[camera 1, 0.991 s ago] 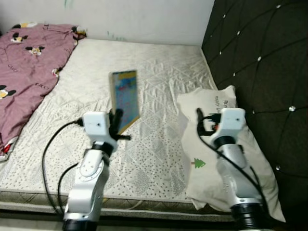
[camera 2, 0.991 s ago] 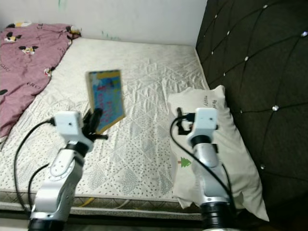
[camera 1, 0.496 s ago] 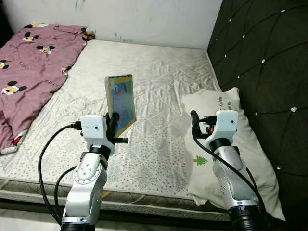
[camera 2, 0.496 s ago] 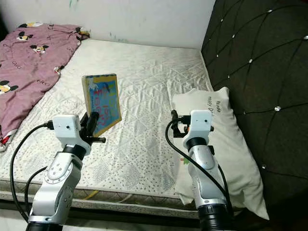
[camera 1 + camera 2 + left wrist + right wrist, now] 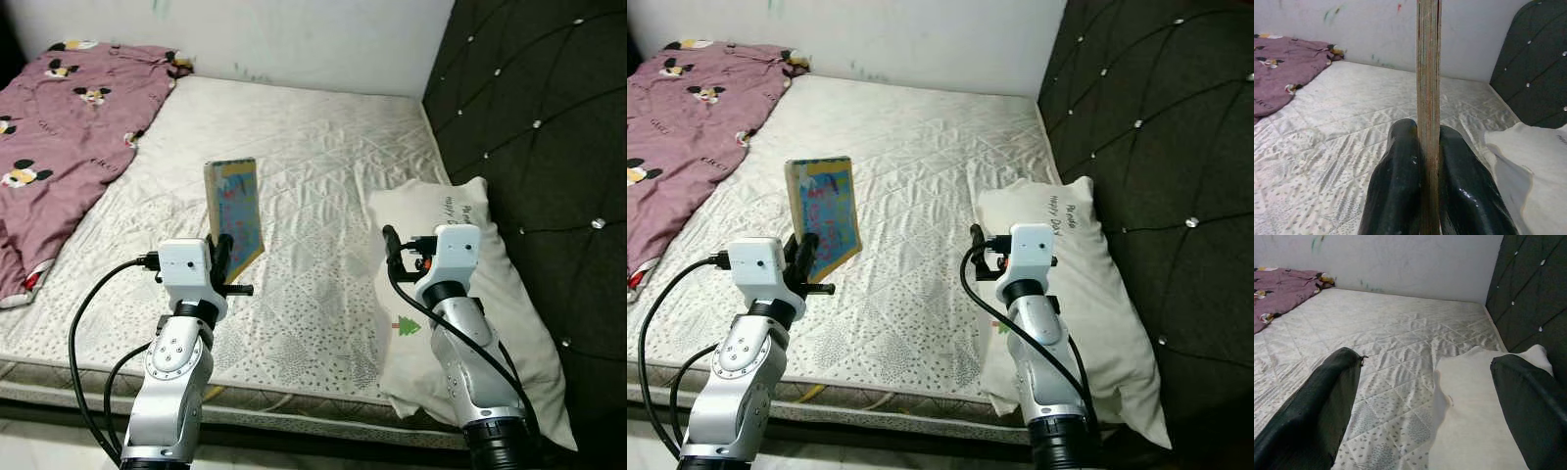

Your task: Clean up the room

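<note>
A thin picture book (image 5: pixel 235 213) with a blue and yellow cover stands upright above the white mattress (image 5: pixel 313 147). My left gripper (image 5: pixel 223 257) is shut on its lower edge. In the left wrist view the book's edge (image 5: pixel 1428 98) is pinched between the two black fingers (image 5: pixel 1396 176). My right gripper (image 5: pixel 392 245) is open above the white pillow (image 5: pixel 460 323) at the bed's right side. Its fingers (image 5: pixel 1317 401) stand wide apart with nothing between them.
A purple blanket (image 5: pixel 59 127) with cartoon mice lies crumpled on the bed's left side. A dark tufted headboard (image 5: pixel 539 127) runs along the right. A white wall (image 5: pixel 294 39) stands behind the bed. The mattress's front edge (image 5: pixel 294 411) is just below my arms.
The camera view has shifted a little. The book in my left gripper has moved slightly left and lower. My right gripper stays open over the pillow.
</note>
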Robot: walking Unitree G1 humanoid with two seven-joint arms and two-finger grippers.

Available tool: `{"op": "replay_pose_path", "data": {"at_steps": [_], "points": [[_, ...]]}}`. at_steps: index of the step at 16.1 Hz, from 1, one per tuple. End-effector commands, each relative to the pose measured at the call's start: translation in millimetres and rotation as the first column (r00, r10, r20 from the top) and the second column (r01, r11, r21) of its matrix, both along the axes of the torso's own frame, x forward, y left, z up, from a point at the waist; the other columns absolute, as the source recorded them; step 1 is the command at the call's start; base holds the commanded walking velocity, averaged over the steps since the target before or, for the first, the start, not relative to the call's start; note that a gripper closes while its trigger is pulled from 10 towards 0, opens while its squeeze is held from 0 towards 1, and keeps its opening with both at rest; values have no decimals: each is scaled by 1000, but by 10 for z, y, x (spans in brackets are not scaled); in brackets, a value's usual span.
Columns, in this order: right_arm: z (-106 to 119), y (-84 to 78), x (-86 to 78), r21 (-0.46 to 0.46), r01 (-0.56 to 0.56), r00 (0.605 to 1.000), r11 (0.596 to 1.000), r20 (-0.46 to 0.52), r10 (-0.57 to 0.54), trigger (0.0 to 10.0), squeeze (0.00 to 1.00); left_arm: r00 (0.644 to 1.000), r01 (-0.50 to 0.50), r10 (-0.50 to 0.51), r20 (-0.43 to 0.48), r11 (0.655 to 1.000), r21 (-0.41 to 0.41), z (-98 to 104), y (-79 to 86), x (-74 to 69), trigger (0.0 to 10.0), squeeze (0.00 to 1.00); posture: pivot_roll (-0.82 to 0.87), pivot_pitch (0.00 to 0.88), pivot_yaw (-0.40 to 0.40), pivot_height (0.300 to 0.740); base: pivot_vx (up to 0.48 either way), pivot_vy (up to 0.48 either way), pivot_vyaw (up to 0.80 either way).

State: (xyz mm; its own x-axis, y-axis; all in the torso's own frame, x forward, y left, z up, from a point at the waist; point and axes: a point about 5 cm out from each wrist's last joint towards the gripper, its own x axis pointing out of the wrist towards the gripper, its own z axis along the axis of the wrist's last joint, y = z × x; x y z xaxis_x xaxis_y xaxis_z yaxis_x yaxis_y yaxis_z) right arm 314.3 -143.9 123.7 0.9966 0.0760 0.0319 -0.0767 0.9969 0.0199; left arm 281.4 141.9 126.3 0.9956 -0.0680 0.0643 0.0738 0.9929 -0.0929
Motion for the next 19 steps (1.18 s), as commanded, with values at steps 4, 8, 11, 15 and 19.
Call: {"op": "replay_pose_path", "data": {"at_steps": [4, 8, 11, 15, 19], "points": [[15, 0, -1, 6, -2, 1000, 1000, -2, 2, 10000, 0, 999, 4, -4, 51, 1000, 3, 105, -23, 6, 10000, 0, -58, 78, -43, 719, 0, 0, 0], [15, -2, 4, 6, 0, 1000, 1000, -1, 0, 10000, 0, 998, 5, -5, 55, 1000, 2, 122, -39, 24, 10000, 0, -58, 90, -42, 676, 0, 0, 0], [16, 10, 12, 9, -2, 1000, 1000, -1, 2, 10000, 0, 998, 2, -2, 57, 1000, 0, 129, -46, 32, 10000, 0, -58, 94, -44, 642, 0, 0, 0], [20, 22, 22, 11, -6, 1000, 1000, 0, 6, 10000, 0, 998, -3, 4, 59, 1000, -4, 133, -47, 41, 10000, 0, -59, 97, -46, 603, 0, 0, 0], [13, 24, 24, 9, -7, 1000, 1000, -3, 7, 10000, 0, 998, -2, 3, 61, 1000, -12, 139, -63, 43, 10000, 0, -60, 99, -47, 591, 0, 0, 0]]}}
